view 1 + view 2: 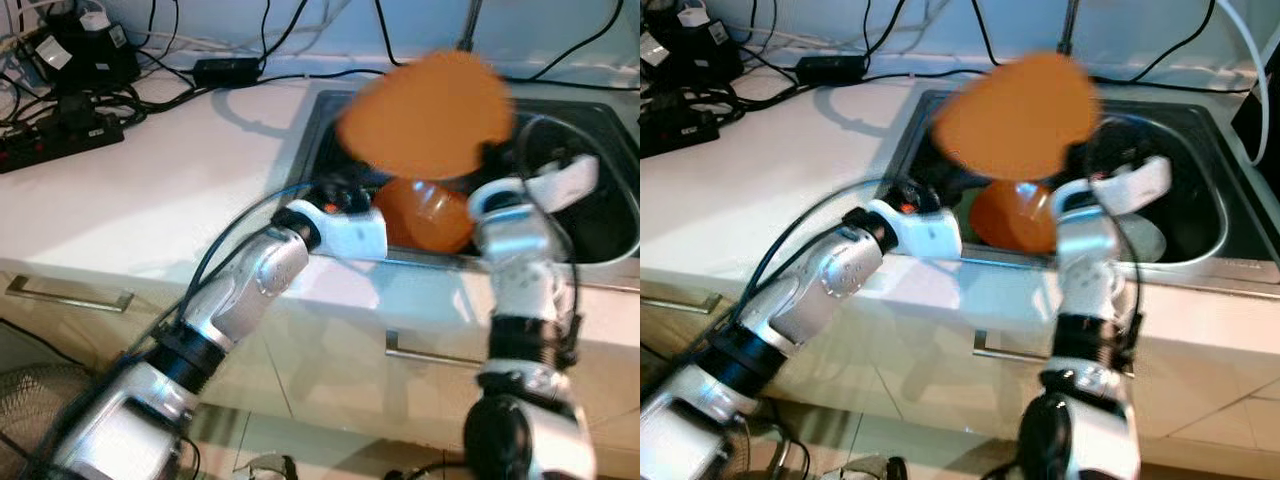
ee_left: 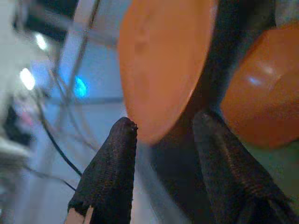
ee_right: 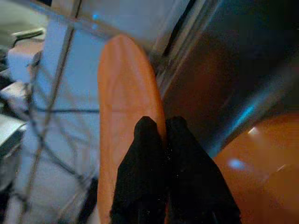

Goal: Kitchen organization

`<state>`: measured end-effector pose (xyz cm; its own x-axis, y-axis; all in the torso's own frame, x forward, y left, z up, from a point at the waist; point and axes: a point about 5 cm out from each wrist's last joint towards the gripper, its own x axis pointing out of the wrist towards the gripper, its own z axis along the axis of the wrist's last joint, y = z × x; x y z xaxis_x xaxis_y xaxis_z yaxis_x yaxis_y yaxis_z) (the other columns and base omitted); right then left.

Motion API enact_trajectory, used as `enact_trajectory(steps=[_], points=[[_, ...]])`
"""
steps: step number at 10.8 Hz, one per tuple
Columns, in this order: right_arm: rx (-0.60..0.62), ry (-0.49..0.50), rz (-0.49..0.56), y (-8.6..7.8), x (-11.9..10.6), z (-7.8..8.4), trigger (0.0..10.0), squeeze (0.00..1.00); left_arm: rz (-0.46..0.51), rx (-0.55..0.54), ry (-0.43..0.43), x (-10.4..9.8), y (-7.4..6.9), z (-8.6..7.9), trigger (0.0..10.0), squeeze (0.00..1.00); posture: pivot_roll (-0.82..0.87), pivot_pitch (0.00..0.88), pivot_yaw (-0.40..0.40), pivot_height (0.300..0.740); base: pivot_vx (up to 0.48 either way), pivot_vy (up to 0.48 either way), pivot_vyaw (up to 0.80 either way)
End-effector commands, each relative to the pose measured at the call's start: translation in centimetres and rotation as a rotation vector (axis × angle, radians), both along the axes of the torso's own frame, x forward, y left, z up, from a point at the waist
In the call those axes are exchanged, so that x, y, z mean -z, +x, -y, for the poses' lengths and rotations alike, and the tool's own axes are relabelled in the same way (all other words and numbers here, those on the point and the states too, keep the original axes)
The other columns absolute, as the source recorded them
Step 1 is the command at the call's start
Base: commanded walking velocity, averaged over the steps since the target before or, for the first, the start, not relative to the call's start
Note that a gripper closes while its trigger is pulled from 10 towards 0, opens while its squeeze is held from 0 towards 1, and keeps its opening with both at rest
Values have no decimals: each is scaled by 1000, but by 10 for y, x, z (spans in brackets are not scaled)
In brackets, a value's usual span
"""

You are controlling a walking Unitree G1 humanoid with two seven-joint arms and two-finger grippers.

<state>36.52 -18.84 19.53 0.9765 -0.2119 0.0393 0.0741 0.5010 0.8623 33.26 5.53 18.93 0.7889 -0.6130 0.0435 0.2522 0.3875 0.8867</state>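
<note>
right now our right gripper (image 3: 156, 128) pinches the rim of one orange plate (image 1: 428, 113), held raised and tilted above the sink (image 1: 600, 130), its face turned toward us, blurred. below it, inside the sink, sits one orange bowl (image 1: 428, 213). our left gripper (image 2: 163, 128) reaches over the sink's front edge, fingers spread, just beside the plate's edge. two arms bent at the elbows.

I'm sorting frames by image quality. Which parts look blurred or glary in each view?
Left eye view: the orange plate is smeared by motion blur, the counter sharp. Right eye view: same smear, plus glare on the bowl. Left wrist view: soft background, bluish light spots, the left gripper open. Right wrist view: dim and blurred, the right gripper shut on the plate's edge.
</note>
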Motion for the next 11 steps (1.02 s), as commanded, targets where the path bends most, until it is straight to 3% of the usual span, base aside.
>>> enact_trajectory(steps=[1,4,5,6,11], points=[[32,-71,14,4,-9,0,10000,0,-149,-50,-148,5,3,-9,10000,0,55,68,48,740,0,0,0],[68,-449,-52,16,-7,1,10000,0,-468,-97,-441,17,4,-18,10000,0,62,62,47,740,0,0,0],[47,-591,-86,21,-3,-4,10000,0,-553,-98,-511,18,2,-19,10000,0,66,60,44,740,0,0,0],[19,-668,-135,26,4,-9,10000,0,-621,-86,-540,20,-1,-18,10000,0,69,58,42,740,0,0,0],[-82,-683,-282,32,36,-22,10000,0,-766,-102,-525,30,-13,-16,10000,0,84,62,37,740,0,0,0]])
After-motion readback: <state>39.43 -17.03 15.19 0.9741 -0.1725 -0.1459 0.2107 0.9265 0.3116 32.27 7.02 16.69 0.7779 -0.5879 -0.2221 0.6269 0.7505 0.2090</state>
